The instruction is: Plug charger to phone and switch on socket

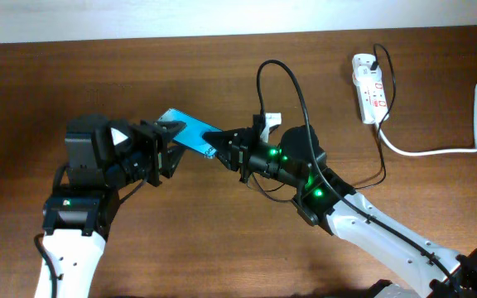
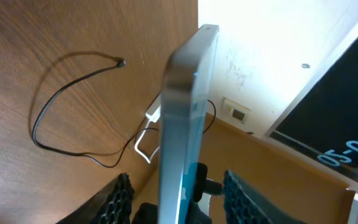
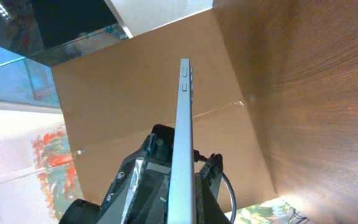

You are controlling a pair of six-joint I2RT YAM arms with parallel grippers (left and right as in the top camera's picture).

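Phone point(image 1: 187, 132) hangs in the air above the brown surface point(image 1: 98, 74), between the two arms, with its blue screen showing from above. The right jaws are clenched on one end of it. In the right wrist view they press against both faces, and the phone point(image 3: 184, 118) runs edge-on away from them, with side buttons near its far tip. The left jaws are released and stand on either side of the phone point(image 2: 180, 118), with a gap showing on each side.

Beyond the right arm point(image 1: 371, 223), the charger point(image 1: 288, 73) lies in a loose loop on the surface. The left wrist view shows its small plug end point(image 2: 121, 62) resting on the wood, apart from the phone.

Farther back on the right, the socket point(image 1: 369, 87) lies flat. The charger's black cable runs to its far end, and its white cord point(image 1: 437, 152) trails off to the right.
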